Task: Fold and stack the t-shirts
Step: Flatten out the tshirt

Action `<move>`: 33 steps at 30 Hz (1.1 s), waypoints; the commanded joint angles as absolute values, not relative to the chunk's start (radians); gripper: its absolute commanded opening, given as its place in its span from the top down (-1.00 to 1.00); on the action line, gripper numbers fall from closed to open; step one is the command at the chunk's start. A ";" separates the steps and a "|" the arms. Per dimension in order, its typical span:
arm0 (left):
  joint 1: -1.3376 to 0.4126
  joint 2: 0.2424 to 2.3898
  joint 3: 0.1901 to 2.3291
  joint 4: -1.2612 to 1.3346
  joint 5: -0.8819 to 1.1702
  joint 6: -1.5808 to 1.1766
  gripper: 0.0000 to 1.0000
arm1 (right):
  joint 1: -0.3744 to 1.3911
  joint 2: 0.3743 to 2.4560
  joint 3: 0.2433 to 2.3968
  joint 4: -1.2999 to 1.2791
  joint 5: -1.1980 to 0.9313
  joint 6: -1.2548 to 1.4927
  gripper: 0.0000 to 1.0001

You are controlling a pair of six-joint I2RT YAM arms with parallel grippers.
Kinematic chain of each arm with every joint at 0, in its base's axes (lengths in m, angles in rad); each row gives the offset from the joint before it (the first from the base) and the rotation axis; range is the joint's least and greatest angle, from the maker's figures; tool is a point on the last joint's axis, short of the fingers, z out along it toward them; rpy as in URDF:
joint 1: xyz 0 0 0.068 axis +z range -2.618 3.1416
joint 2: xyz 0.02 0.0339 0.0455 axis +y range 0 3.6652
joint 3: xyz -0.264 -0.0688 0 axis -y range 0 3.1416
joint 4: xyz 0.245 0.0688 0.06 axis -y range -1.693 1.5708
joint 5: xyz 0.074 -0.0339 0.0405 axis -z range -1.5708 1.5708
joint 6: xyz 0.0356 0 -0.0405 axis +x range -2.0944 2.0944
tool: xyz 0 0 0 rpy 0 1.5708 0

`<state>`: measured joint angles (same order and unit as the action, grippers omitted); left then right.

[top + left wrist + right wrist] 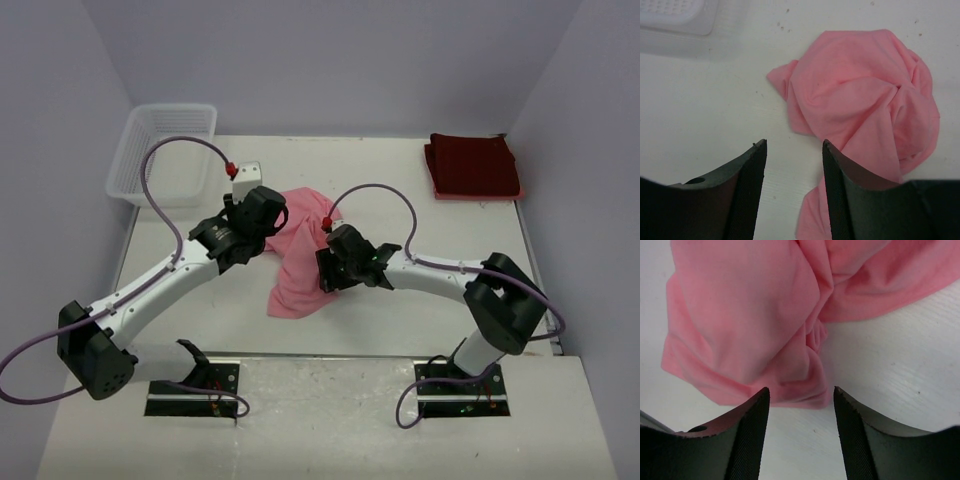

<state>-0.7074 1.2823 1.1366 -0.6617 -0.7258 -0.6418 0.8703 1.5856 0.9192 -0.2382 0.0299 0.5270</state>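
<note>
We find the crumpled pink t-shirt (293, 272) at the centre of the table (420, 215), long axis 12 to 6 o'clock from above, lying at 3 o'clock of the left gripper (794, 145) and 11 o'clock of the right gripper (801, 390), equally near, both with jaws parted and empty.

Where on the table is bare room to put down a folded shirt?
Free: the far strip between the basket and the maroon shirt; the right side below it. Crowded: around the pink shirt.

Bright, even light; soft shadows
</note>
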 commanded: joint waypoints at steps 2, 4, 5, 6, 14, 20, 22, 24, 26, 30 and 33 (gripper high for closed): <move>-0.704 1.209 1.146 -0.627 -0.723 -0.635 -0.01 | 0.876 1.655 1.022 -0.213 0.021 0.528 -0.10; -0.704 1.180 1.132 -0.630 -0.724 -0.635 -0.02 | 0.876 1.680 1.052 -0.229 0.034 0.525 -0.08; -0.704 1.169 1.126 -0.627 -0.724 -0.634 -0.03 | 0.876 1.699 1.060 -0.229 0.038 0.523 -0.07; -0.704 1.152 1.115 -0.626 -0.721 -0.630 -0.03 | 0.876 1.709 1.068 -0.230 0.043 0.520 0.00; -0.703 1.117 1.083 -0.640 -0.741 -0.626 -0.05 | 0.876 1.747 1.094 -0.233 0.077 0.531 0.84; -0.703 1.114 1.045 -0.644 -0.764 -0.635 -0.05 | 0.884 1.617 1.172 -0.354 0.198 0.465 1.00; -0.703 1.127 1.034 -0.653 -0.767 -0.649 -0.05 | 0.885 1.542 1.276 -0.451 0.224 0.416 1.00; -0.703 1.137 1.026 -0.673 -0.781 -0.669 -0.04 | 0.888 1.490 1.392 -0.503 0.259 0.384 1.00; -0.703 1.140 1.026 -0.702 -0.805 -0.689 -0.03 | 0.887 1.439 1.484 -0.572 0.273 0.335 1.00; -0.703 1.124 1.019 -0.738 -0.831 -0.706 -0.02 | 0.885 1.433 1.745 -0.710 0.235 0.258 1.00; -0.703 1.108 1.006 -0.735 -0.818 -0.704 -0.02 | 0.887 1.427 1.837 -0.727 0.126 0.198 1.00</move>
<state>-0.7074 1.1366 1.0191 -0.7155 -0.7822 -0.6712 0.8810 1.4315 1.7634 -0.6113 0.2077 0.2951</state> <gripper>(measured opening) 0.513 0.008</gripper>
